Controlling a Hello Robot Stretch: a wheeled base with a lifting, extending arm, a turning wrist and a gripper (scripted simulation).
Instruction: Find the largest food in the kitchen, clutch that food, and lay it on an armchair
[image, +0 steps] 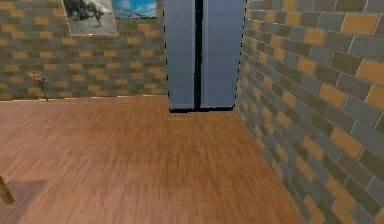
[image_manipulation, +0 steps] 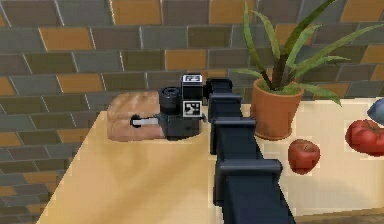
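Note:
On the light wooden table, my arm reaches out from the arm side view's bottom edge. The gripper lies at the table's far left corner. A brown, rounded lump like a loaf of bread rests on the table at and behind the fingers. I cannot tell whether the gripper holds anything. Two red, apple-like fruits sit on the table, one just right of the arm and another near the right edge.
A potted plant with long green leaves stands right of the arm, against a brick wall. The forward view has a wooden floor, a grey-blue double door ahead, a brick wall close on the right and a picture on the far wall.

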